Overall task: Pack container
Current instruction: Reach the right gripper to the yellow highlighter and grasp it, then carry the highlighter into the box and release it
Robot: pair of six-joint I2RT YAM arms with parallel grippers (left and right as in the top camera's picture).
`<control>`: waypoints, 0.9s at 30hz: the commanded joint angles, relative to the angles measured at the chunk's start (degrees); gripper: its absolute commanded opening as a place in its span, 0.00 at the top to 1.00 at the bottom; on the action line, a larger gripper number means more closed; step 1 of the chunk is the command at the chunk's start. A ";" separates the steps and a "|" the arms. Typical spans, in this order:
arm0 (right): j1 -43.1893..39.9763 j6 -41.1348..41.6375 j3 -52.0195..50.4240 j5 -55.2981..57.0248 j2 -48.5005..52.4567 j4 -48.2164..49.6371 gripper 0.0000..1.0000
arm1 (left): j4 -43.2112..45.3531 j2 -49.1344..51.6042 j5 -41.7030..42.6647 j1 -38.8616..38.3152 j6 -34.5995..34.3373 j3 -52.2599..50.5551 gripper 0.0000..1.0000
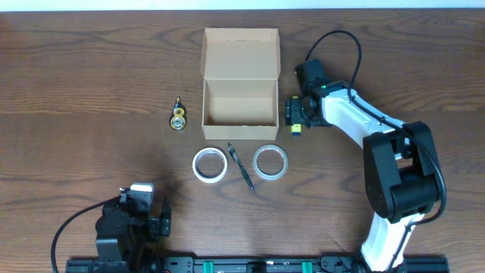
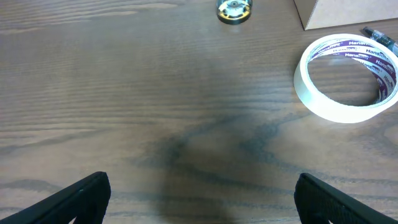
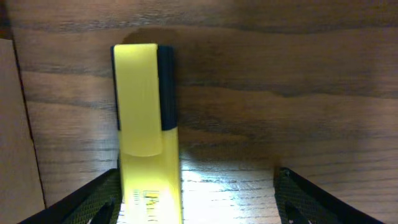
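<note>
At the back-centre of the counter [image 1: 91, 91] sits the container [image 1: 239, 106], tan cardboard box, flap lid hinged up and away, inside bare. Right pincer [image 1: 295, 115] is just beside the container's right wall, near the front-right corner, not touching it. Right wrist view: container wall is a tan strip at the left edge [image 3: 15, 124]; pincer [image 3: 198, 174] has jaws spread, and a yellow highlighter [image 3: 146, 124] with a dark cap lies flat on the counter between them, close against the left-hand finger with a clear gap to the other. Not clamped.

Left pincer [image 1: 163, 220] is down at the near-left edge, well apart from the container, jaws wide with only bare wood between them [image 2: 202, 186]. Its camera catches a container corner top right [image 2: 336, 12].

In front of the container: two tape rolls [image 1: 209, 164] [image 1: 270, 161], with a pen [image 1: 241, 167] lying between them. Small yellow-black item [image 1: 178, 117] left of the container, too small to identify.
</note>
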 commanded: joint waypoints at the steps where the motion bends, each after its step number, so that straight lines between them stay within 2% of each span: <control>1: 0.07 0.61 0.98 0.48 1.99 0.20 0.28 | -2.47 -0.33 -0.42 -0.24 0.81 -0.96 0.04; 6: 0.07 0.61 0.98 0.50 2.47 0.61 0.58 | -2.47 -0.33 -0.42 -0.24 0.81 -0.96 0.05; 10: 0.02 0.59 1.01 0.57 2.45 1.01 0.77 | -2.47 -0.33 -0.42 -0.24 0.81 -0.96 0.05; 14: -0.22 0.52 1.01 1.22 2.45 0.94 0.83 | -2.47 -0.33 -0.42 -0.24 0.81 -0.96 0.05; 27: -0.50 -2.51 3.54 5.60 -5.84 -5.57 0.85 | -2.47 -0.33 -0.42 -0.24 0.81 -0.96 0.05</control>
